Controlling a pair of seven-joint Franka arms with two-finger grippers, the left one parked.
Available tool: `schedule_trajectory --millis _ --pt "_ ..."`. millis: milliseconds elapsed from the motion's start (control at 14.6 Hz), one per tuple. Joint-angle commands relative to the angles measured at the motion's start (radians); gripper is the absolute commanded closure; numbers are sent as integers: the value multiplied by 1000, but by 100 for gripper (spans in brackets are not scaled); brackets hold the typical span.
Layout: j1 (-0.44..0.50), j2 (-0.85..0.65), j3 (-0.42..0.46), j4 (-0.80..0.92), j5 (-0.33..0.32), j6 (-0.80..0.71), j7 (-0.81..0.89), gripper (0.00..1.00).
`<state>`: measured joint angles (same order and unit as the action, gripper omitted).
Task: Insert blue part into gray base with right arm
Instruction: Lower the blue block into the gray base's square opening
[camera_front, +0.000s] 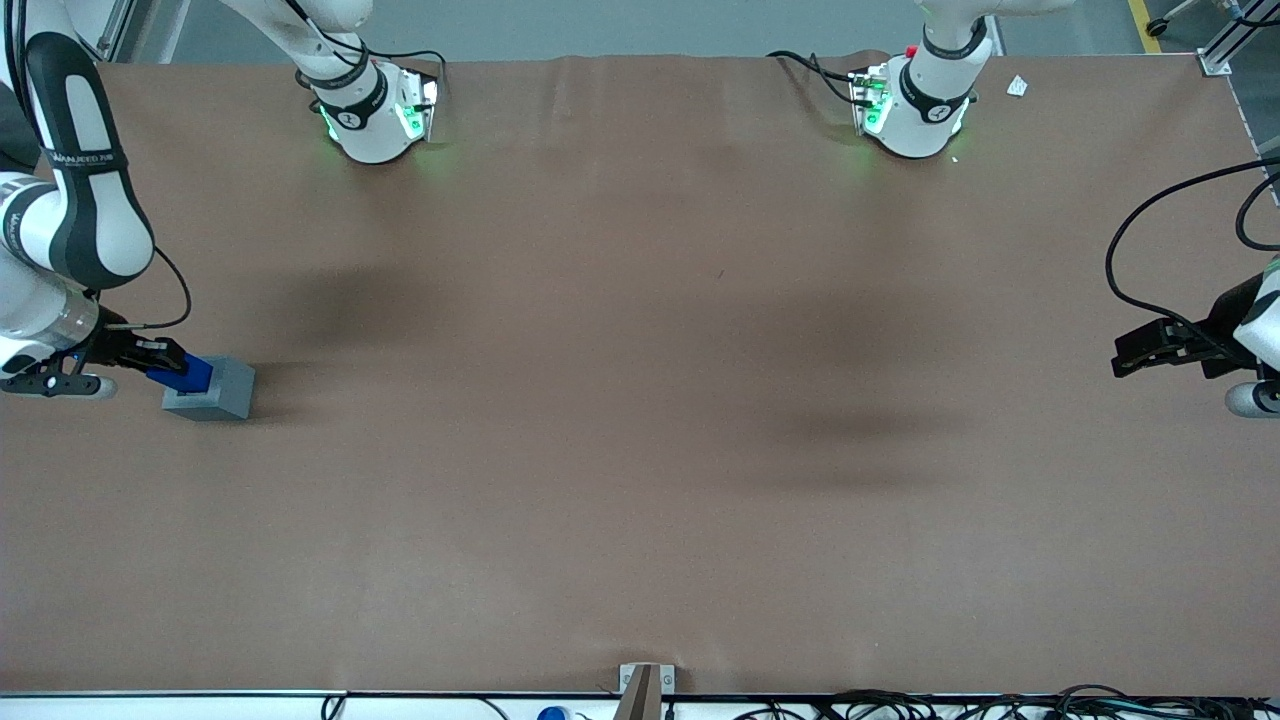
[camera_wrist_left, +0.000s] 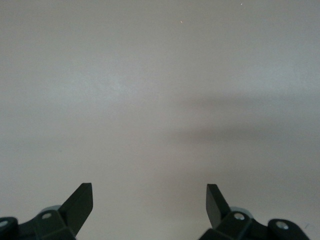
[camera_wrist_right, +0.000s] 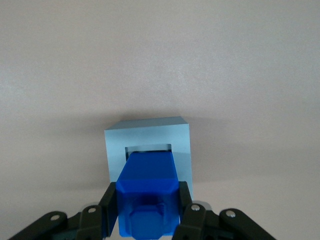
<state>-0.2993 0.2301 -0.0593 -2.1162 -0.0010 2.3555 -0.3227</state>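
The right arm (camera_front: 70, 180) is working at its own end of the desk (camera_front: 640, 450), and its pincer (camera_front: 165, 362) is pinching the blue part (camera_front: 190, 373) directly above the gray base (camera_front: 212, 390). In the right wrist view the two fingers (camera_wrist_right: 109, 212) are pressing on opposite side faces of the blue part (camera_wrist_right: 147, 192), with the pincer (camera_wrist_right: 148, 220) gripping its upper portion and leaving the lower end free.

The blue part is pointing down into the square recess in the top of the gray base (camera_wrist_right: 150, 145), and its lower end is sitting at the mouth of the recess or just inside it; how deep it has gone cannot be determined. The gray base is resting flat on the desk, square to the part.

Assessment of handling: both pieces are appearing to be rigid moulded plastic, light, and smooth-faced. The blue part is likely to slip or twist if gripped loosely, so the flat side faces now being held are judged the correct hold. The base, being light and unsecured, may be sliding on the desk cover if the part is pushed off-axis. The clearance in the recess is looking tight; a straight, vertical descent is advised.
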Motion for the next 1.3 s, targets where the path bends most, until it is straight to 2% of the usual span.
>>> schedule_trajectory --millis 0,1232 --pt "-18 17 19 -33 19 19 -9 81" --pt "-15 20 21 -39 19 19 -36 81"
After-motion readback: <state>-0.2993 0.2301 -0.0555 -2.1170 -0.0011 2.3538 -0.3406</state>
